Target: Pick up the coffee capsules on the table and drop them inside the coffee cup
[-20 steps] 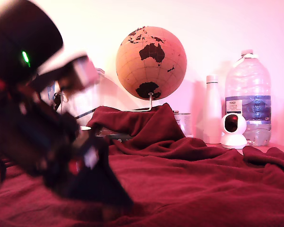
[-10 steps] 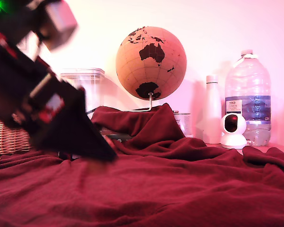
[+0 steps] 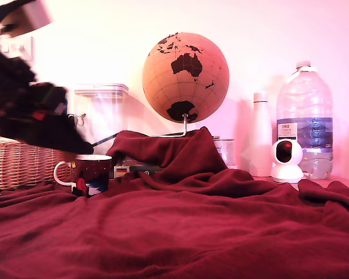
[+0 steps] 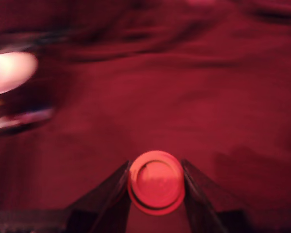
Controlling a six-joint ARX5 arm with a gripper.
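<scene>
In the wrist view my gripper (image 4: 156,180) is shut on one of the coffee capsules (image 4: 156,182), a small round pod showing its flat rimmed face between the two dark fingers. Under the pink light its colour reads orange-red. The coffee cup (image 3: 91,173), dark maroon with a white handle and small pictures, stands on the red fleece table (image 3: 221,232) at the exterior view's left. Its white inside shows as a blurred pale patch (image 4: 9,73) in the wrist view. The dark, motion-blurred gripper (image 3: 75,144) hangs just above and to the left of the cup's rim.
A wicker basket (image 3: 17,163) and a clear lidded canister (image 3: 102,110) stand behind the cup. Further right are a cork globe (image 3: 185,77), a white bottle (image 3: 260,133), a small white camera (image 3: 287,160) and a large water bottle (image 3: 305,116). The fleece is heaped at centre.
The arm has risen from the cloth at the front left and swung back and up, uncovering the cup. It now hovers beside the cup's rim.
</scene>
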